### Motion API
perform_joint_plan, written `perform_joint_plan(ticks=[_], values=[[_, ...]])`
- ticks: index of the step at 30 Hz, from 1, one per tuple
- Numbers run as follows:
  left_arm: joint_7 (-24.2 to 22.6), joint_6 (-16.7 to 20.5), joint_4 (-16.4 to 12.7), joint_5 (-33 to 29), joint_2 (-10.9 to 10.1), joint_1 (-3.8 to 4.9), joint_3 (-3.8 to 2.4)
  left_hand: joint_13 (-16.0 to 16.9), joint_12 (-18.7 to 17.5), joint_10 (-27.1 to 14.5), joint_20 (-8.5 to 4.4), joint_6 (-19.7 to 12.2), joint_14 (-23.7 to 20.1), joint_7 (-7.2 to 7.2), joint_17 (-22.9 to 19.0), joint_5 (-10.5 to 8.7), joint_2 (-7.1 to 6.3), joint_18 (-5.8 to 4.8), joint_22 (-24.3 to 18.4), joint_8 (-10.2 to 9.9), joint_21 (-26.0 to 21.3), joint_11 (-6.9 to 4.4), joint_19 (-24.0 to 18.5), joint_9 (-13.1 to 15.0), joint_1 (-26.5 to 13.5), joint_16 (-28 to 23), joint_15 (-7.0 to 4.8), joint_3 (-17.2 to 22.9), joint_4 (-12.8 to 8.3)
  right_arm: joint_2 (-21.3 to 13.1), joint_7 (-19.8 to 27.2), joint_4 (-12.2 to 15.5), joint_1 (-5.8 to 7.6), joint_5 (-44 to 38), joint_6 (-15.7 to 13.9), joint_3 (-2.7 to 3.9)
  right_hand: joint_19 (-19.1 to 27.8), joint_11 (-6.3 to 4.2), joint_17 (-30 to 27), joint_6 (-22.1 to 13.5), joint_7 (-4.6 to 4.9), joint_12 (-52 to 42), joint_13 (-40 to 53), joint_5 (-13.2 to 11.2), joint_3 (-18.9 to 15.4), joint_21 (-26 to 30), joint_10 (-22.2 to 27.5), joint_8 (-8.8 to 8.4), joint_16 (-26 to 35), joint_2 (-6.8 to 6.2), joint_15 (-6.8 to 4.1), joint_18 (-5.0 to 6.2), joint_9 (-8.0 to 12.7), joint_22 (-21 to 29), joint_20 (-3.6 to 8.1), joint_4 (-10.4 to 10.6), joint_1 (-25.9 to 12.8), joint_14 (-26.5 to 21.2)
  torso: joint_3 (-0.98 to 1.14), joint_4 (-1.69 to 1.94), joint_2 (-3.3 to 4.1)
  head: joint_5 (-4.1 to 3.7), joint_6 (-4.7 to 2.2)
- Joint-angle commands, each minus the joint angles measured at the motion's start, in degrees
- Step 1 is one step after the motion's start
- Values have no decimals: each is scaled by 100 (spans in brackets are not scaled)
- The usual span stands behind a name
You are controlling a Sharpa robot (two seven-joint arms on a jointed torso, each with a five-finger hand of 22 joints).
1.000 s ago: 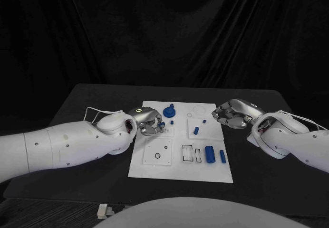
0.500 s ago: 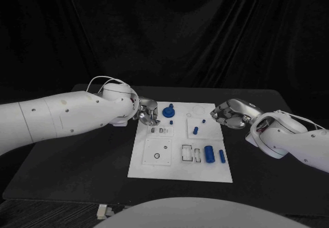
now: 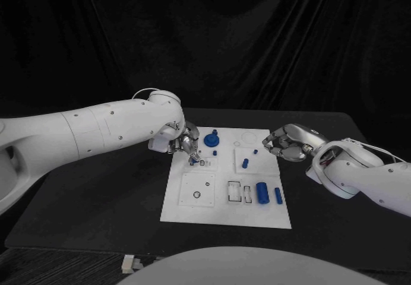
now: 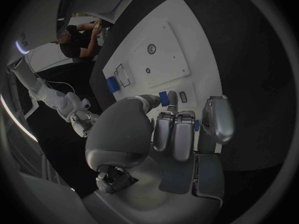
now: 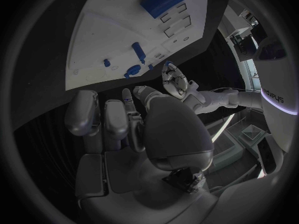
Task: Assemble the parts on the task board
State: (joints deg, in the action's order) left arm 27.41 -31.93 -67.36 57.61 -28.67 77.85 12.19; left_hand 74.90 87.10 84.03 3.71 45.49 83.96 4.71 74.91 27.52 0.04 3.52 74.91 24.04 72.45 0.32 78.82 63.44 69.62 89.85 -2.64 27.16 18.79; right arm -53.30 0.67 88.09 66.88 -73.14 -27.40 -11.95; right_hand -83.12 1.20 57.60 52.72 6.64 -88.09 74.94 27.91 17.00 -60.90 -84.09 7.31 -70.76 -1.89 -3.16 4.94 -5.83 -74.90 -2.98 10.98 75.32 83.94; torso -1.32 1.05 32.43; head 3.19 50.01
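The white task board [image 3: 223,211] lies mid-table, also seen as the task board [image 4: 171,45] and the task board [image 5: 112,30]. My left hand [image 3: 184,144] hovers over its far left part, pinching a small blue part [image 4: 163,98] between thumb and fingers. Beside it stand a round blue knob [image 3: 211,140] and a small blue peg [image 3: 214,152]. A tilted blue peg [image 3: 245,162] sits mid-board. A thick blue cylinder [image 3: 262,193] and a slim blue pin [image 3: 277,195] lie at the near right. My right hand [image 3: 287,143] hangs at the board's far right edge, fingers curled in.
A square white inset with a small ring hole [image 3: 197,195] sits at the board's near left, with rectangular slots [image 3: 238,191] beside it. Black table [image 3: 103,202] surrounds the board, and my left arm [image 3: 94,133] spans its left side.
My left arm has risen and swung toward the back, its hand staying nearly in place over the board's left part. The right hand has stayed put.
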Motion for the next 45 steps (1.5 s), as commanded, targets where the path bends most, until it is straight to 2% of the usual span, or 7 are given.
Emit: perform_joint_plan(ticks=[1,9,14,17,19,30,45], values=[[367,-310,199,-537,139,20,-6,1224,-9,246,37,52,604,1,1509,19,-30,50,970,-26,-5,31,-1,-16,-40,15,49,514,-546,8,-86,-5,-11,-10,28,3,-9,-7,-5,-2,-6,31,1067,23,18,20,-371,-5,37,14,4,63,6,-698,-3,-22,53,97,-2,5,5,18,-1],[486,-444,730,-736,539,18,-6,1274,45,309,54,83,604,14,1509,72,-17,37,992,-123,74,42,55,-109,-54,15,59,514,-688,-7,-95,-9,-11,-10,41,3,-9,-7,-5,-2,-6,31,1067,23,18,20,-371,-5,37,14,4,63,6,-698,-3,-22,53,97,-2,8,0,56,-1],[541,-587,1069,-762,786,12,-6,1284,54,321,62,111,604,29,1509,170,-16,36,996,-211,103,50,78,-180,-29,15,65,541,-927,-17,-93,-2,-11,-10,29,3,-9,-12,-9,-3,-7,27,1075,23,21,23,-375,-6,39,15,1,63,7,-698,-1,-23,52,97,-1,6,4,41,-1],[564,-684,1235,-767,897,7,-6,1285,55,323,64,115,604,34,1509,180,-21,38,994,-243,99,56,75,-203,-28,15,67,544,-986,-16,-90,1,-11,-10,22,3,-9,-13,-7,-4,-7,26,1076,23,21,24,-376,-8,38,15,0,64,8,-698,0,-24,52,97,-2,6,5,52,-1],[582,-762,1369,-771,984,0,-6,1280,48,315,70,121,604,47,1509,180,-49,41,989,-301,88,66,66,-240,-20,15,73,540,-1110,-12,-87,1,-11,-10,19,4,-11,-15,-7,-11,-7,26,1077,23,22,17,-377,-11,37,14,-2,62,10,-700,1,-26,52,97,-1,0,-1,54,-1],[603,-882,1588,-775,1151,-44,-7,1253,17,279,89,159,604,67,1509,23,-110,52,972,-409,42,86,24,-293,2,15,95,445,-1403,15,-86,-9,-11,-10,27,4,-11,-14,-6,-16,-8,24,1080,23,24,20,-378,-15,37,13,-4,63,12,-700,3,-27,51,98,0,-2,3,90,-1],[611,-769,1811,-520,1263,-143,-6,1278,44,311,93,174,604,72,1509,8,-106,46,982,-431,77,87,44,-290,56,15,96,399,-1531,46,-89,-14,-11,-10,46,4,-11,-10,-11,-15,-9,25,1078,23,25,20,-377,-15,40,16,-4,63,12,-700,4,-26,48,97,-4,14,7,95,-1]])
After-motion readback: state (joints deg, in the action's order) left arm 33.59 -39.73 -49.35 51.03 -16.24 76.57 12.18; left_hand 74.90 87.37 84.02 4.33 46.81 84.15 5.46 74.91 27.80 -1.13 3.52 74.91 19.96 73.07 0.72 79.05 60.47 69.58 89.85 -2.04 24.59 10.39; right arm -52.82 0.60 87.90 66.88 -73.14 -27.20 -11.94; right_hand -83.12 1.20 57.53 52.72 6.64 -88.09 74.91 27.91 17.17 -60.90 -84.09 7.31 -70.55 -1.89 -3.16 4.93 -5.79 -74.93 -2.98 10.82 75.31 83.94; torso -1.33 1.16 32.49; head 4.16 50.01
